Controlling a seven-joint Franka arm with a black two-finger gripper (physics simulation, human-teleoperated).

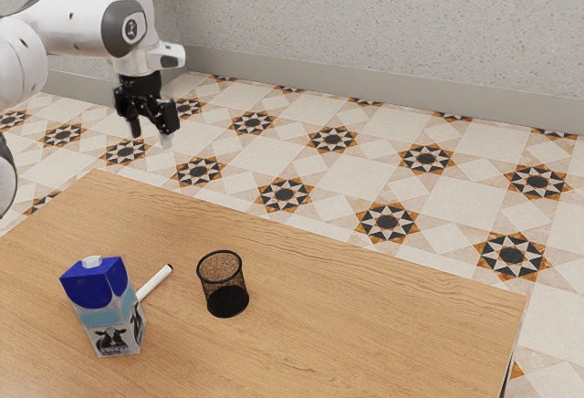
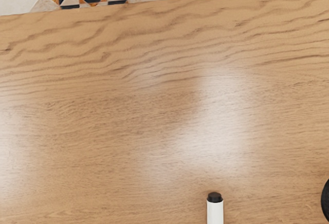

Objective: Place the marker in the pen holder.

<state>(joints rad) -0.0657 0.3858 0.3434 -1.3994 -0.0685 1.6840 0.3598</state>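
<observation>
Hand (image 1: 151,136) is released, high for clearance, I judge. Exterior view: marker (image 1: 154,282) at 9 o'clock from pen holder (image 1: 225,286), upright to receive it.

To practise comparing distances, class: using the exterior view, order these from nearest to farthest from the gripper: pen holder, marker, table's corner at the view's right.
Starting from the gripper:
1. Marker, lying partly behind the carton.
2. Pen holder, just to the marker's right in the view.
3. Table's corner, far at the view's right.
</observation>
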